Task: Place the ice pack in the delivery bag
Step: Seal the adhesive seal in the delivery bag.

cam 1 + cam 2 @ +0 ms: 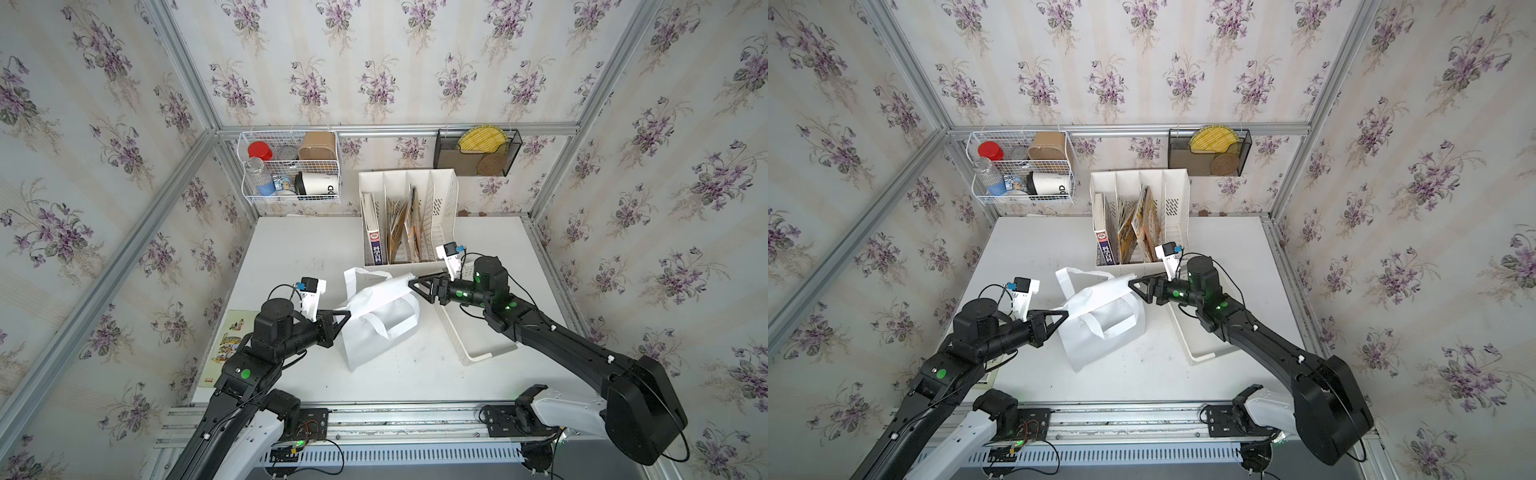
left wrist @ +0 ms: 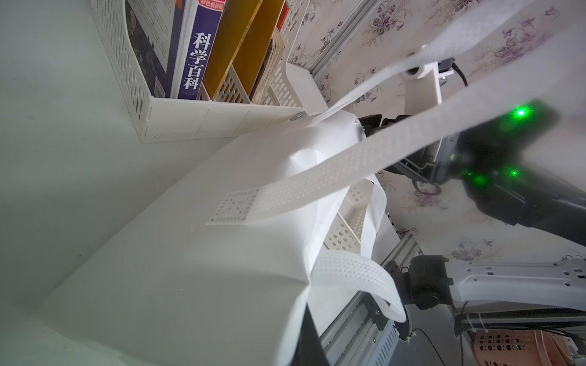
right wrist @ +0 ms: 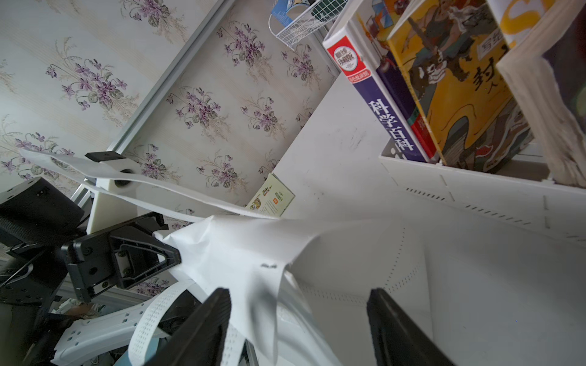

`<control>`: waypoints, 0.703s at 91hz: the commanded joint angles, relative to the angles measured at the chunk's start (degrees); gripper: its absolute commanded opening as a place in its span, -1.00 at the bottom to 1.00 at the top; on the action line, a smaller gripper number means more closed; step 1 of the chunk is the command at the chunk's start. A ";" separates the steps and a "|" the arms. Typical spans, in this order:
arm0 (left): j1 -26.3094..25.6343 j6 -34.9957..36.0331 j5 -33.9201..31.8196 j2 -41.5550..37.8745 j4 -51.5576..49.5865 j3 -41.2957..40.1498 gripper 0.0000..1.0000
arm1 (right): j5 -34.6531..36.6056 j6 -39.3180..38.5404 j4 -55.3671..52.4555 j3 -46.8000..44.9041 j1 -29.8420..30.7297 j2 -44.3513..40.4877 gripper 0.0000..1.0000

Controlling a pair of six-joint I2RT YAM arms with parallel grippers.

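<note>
The delivery bag (image 1: 374, 332) (image 1: 1096, 332), a white soft tote with flat strap handles (image 1: 395, 322), lies slumped mid-table in both top views. My left gripper (image 1: 348, 314) is shut on the bag's left rim; in the left wrist view one dark finger (image 2: 310, 345) presses the white fabric (image 2: 190, 269). My right gripper (image 1: 411, 284) (image 3: 295, 326) is open at the bag's far right corner. That corner of the rim (image 3: 253, 285) hangs loose and blurred between the spread fingers (image 3: 206, 326). The ice pack is out of view.
A white perforated basket (image 1: 469, 345) lies under the right arm. A white file organiser with books (image 1: 409, 220) stands behind the bag. A picture booklet (image 1: 226, 345) lies at the table's left edge. A wire basket (image 1: 291, 166) and a black mesh holder (image 1: 478, 151) hang on the back wall.
</note>
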 commanded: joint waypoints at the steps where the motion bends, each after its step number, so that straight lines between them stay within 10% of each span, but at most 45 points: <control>1: 0.00 1.09 0.58 0.40 -3.96 0.04 -1.00 | -3.70 -1.06 3.39 -0.47 -0.06 1.06 0.31; 24: 0.00 1.14 0.64 0.45 -4.00 0.13 -1.00 | -5.98 -0.14 10.65 -3.86 -0.06 3.02 -0.02; 64: 0.00 0.92 0.66 0.70 -3.96 0.21 -1.00 | -7.25 1.56 17.72 -3.49 -0.06 4.33 0.06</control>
